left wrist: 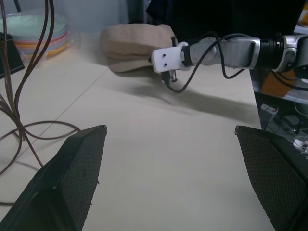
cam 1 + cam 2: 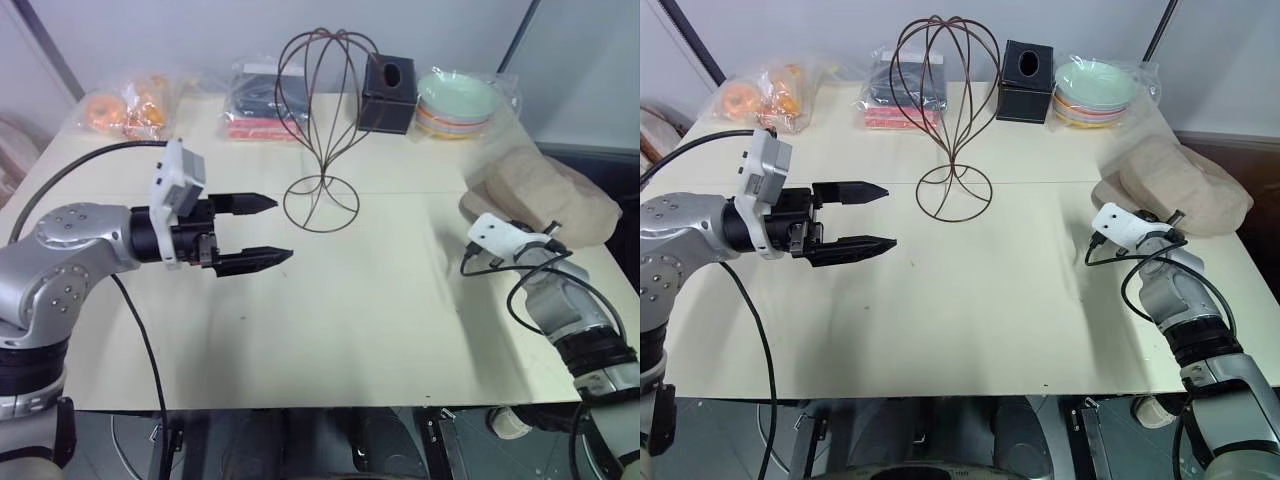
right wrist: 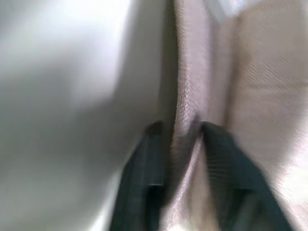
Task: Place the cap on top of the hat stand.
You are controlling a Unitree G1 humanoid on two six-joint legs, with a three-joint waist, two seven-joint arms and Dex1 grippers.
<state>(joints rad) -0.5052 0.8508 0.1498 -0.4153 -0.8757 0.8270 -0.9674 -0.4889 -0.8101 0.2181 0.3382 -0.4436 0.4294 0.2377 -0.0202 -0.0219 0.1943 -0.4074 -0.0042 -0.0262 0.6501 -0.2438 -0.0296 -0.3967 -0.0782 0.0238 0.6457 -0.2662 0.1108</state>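
The cap [image 2: 545, 190], a soft beige fabric piece with a puffy crown, lies at the right edge of the table [image 2: 330, 330] in the left eye view, well apart from the hat stand [image 2: 322, 130]. The stand is thin dark-brown wire: a balloon-shaped cage, a narrow neck and a ring base resting on the table near its middle. Behind it stand a black cube tissue box [image 2: 389, 93], a stack of pale bowls [image 2: 457, 102] in clear wrap, a dark packet [image 2: 255, 95] and a bag of orange items [image 2: 125, 108]. The left gripper [image 2: 255, 232] hangs above the table left of the stand, fingers spread apart and empty. The right arm reaches to the near rim of the cap; its fingers are hidden here behind the white wrist housing.

The left wrist view shows what the head views hide: the right arm's tip meets the cap's lower edge. The left fingers [image 1: 62, 183] stand wide at either side, nothing between them.

The right wrist view, blurred, shows the right gripper [image 3: 178, 144] with its two dark fingers drawn narrow on a fold of beige fabric at the cap's edge
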